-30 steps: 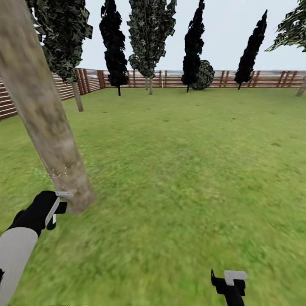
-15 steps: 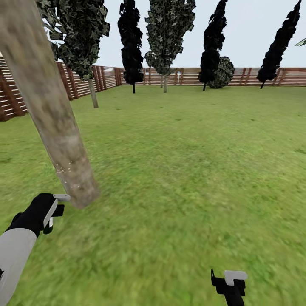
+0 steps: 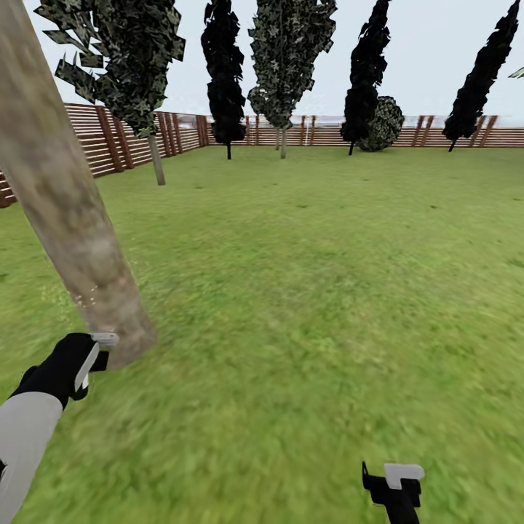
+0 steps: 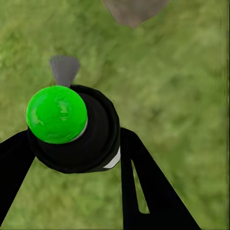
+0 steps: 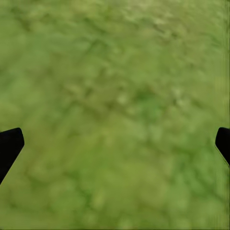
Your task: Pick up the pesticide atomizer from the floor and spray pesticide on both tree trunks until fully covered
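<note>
A thick pale mottled tree trunk (image 3: 65, 211) leans across the left of the head view, with a few whitish pesticide specks (image 3: 92, 294) low on its bark. My left gripper (image 3: 90, 356) hangs just before the trunk's base, shut on the pesticide atomizer (image 4: 72, 129). The atomizer has a black body, a bright green cap and a grey nozzle (image 4: 64, 71) that points toward the trunk's foot (image 4: 134, 9). My right gripper (image 3: 393, 478) hovers low over the grass floor (image 3: 313, 306), and in the right wrist view it (image 5: 115, 143) is open with only lawn between its fingertips.
A second pale-trunked tree (image 3: 156, 159) stands by the brown slat fence (image 3: 102, 135) at the back left. Black conifers (image 3: 224, 80) and a round bush (image 3: 382, 124) line the far fence. Open lawn stretches ahead and to the right.
The whole view has swung, so the fence and far trees sit differently in the picture. The trunk now sits a little further left. Both grippers hold the same pose.
</note>
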`<state>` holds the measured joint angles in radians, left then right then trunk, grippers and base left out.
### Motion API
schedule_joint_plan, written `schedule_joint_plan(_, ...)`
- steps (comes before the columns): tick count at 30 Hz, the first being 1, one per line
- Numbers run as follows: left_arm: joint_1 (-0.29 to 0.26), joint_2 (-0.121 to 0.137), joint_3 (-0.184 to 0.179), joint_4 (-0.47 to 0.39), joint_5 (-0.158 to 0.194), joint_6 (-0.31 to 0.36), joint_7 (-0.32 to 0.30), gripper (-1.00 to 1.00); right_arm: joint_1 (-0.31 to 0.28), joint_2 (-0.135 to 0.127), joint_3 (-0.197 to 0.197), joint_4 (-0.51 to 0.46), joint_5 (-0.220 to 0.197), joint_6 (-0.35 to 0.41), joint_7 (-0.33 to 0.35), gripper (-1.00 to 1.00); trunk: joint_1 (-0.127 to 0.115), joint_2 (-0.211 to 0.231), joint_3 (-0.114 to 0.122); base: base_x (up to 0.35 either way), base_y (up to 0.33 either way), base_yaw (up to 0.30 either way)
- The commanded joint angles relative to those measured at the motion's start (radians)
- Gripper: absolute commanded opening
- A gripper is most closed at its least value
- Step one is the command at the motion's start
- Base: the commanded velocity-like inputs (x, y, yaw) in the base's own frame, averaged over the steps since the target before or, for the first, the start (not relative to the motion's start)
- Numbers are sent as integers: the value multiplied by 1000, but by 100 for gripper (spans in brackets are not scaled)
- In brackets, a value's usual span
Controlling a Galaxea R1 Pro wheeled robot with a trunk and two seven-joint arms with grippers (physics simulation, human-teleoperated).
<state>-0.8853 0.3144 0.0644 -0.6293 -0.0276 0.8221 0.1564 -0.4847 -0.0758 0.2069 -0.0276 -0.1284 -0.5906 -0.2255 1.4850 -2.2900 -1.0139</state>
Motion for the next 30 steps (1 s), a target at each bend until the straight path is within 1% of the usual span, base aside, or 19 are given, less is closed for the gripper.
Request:
schedule_joint_plan(1,0,-1,-1,7,-1,-12,0,-100,0,0,0,0,0,0,0,100,0,0,0,241,-178,0)
schedule_joint_plan(5,0,-9,-2,19,-2,-27,0,-100,0,1,-1,0,0,0,0,100,0,0,0,240,-178,60)
schedule_joint_plan(11,0,-9,-2,20,-6,-29,2,-100,0,1,-1,0,0,0,0,100,0,0,0,239,-178,260)
schedule_joint_plan(15,0,-9,-2,20,-6,-29,18,-100,0,-1,-1,-1,0,0,0,100,0,0,0,239,-178,222)
schedule_joint_plan(24,1,-8,-2,19,-7,-28,23,-100,0,-2,-1,-1,0,0,0,100,0,0,0,239,-178,11)
schedule_joint_plan(26,21,-3,0,50,-4,-29,22,-100,0,-1,-1,-1,0,0,0,100,0,0,0,239,-178,0)
schedule_joint_plan(27,44,-1,7,66,-3,-38,22,-100,0,-1,-1,-1,0,0,0,100,0,0,0,239,-178,52)
schedule_joint_plan(28,71,0,30,85,-3,-101,22,-100,0,-1,-1,-1,0,0,0,100,0,0,0,239,-160,194)
schedule_joint_plan(29,81,0,45,102,-2,-141,23,-100,0,-1,-1,-1,0,0,0,100,0,0,0,178,-76,241)
schedule_joint_plan(30,85,-4,54,127,-1,-160,23,-100,0,-1,-1,-1,0,0,0,100,0,0,0,73,-31,260)
